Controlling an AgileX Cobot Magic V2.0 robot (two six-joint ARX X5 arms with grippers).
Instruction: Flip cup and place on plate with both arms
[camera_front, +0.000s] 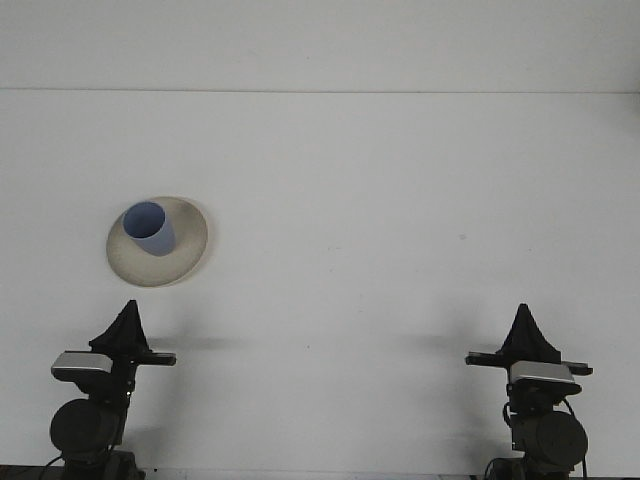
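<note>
With the small blue plastic cup (150, 228) standing mouth-up on the round cream ceramic plate (185, 258) at the left of the white table (400, 200), looks like the closing step, flip and placement apparently done. Left gripper (127, 325) and right gripper (522, 330) parked at the near edge, well apart from the cup, both pressed to a point, holding nothing. Little left, by this reading, beyond keeping both arms clear of the plate.

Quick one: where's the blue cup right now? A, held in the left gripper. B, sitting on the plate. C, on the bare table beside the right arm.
B: the blue cup sits on the plate, clear of both grippers.
</note>
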